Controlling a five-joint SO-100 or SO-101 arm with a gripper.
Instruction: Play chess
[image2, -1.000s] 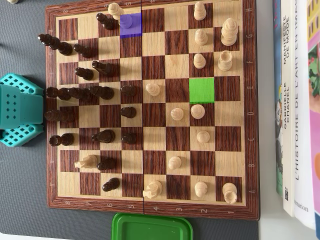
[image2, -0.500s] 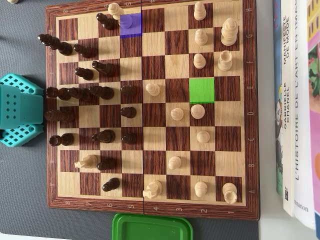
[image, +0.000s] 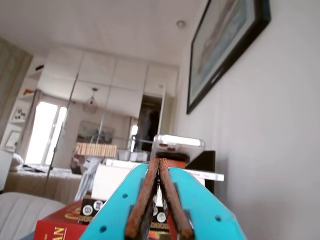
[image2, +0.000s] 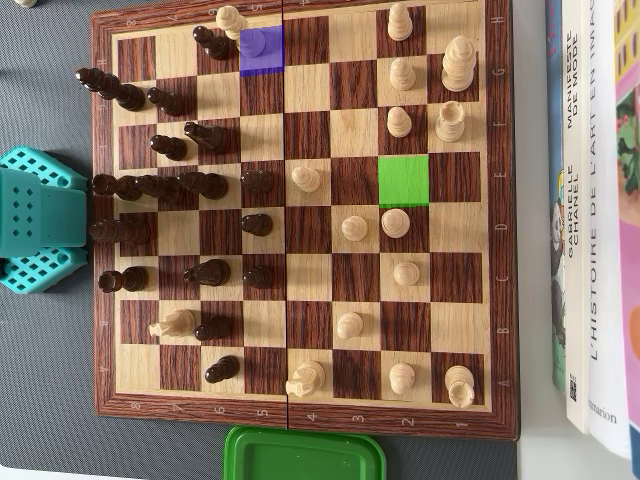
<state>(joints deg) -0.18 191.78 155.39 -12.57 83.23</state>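
Observation:
The wooden chessboard fills the overhead view. Dark pieces crowd its left half and light pieces stand mostly on its right half. A blue-tinted square near the top holds a piece. A green-tinted square right of centre is bare. The teal arm sits folded left of the board, off it. In the wrist view my gripper points up at the room. Its brown-padded fingers meet at the tips with nothing between them.
A green lid lies at the board's bottom edge. Books lie along the right edge. The wrist view shows stacked game boxes, a white wall and a framed picture, not the board.

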